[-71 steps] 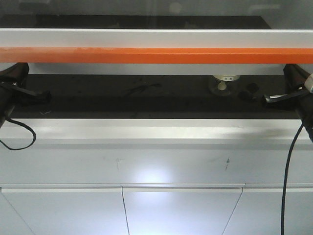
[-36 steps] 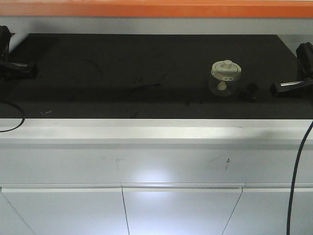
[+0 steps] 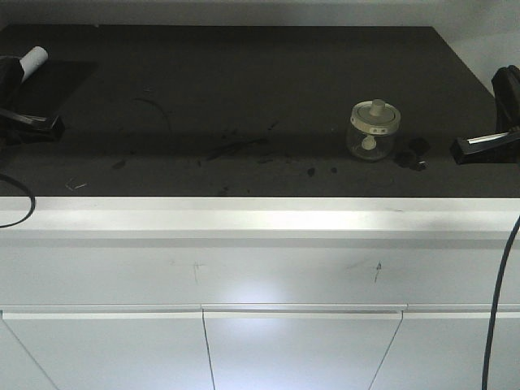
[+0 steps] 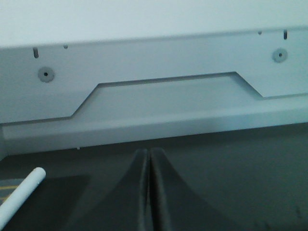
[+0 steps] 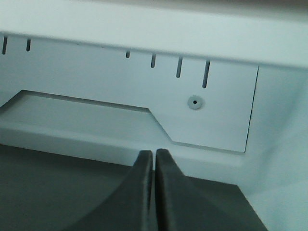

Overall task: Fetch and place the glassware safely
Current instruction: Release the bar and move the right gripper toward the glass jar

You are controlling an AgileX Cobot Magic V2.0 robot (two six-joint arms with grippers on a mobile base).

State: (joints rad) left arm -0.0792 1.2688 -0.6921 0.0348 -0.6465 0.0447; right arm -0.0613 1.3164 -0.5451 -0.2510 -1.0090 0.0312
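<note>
- Exterior front-facing view: the small squat clear glass jar [image 3: 374, 140] with a round cream-white knobbed lid [image 3: 375, 117] stands upright on the black matte surface [image 3: 244, 89], right of centre and in its front half.
- Left wrist view: the left claw [image 4: 147, 155] is clenched, its dark fingers pressed together with nothing between them. It faces the pale rear panel, and the jar is out of this view.
- Right wrist view: the right claw [image 5: 154, 155] is likewise clenched and empty, facing the slotted rear wall. The jar is not seen here either.
- Key relation: the jar lies to the left of the right claw and near it, and well apart from the left claw at the far edge. The right arm is therefore the nearer one. The jar's long axis is vertical, so a level grasp around its body seems apt.
- Obstacles: only flat dark marks lie just beside the jar on its right, between jar and right claw. They would not hinder a straight sideways approach.
- Surroundings: a white cylindrical rod [image 3: 34, 58] lies near the left claw, and white cabinet fronts [image 3: 260, 341] are below.
</note>
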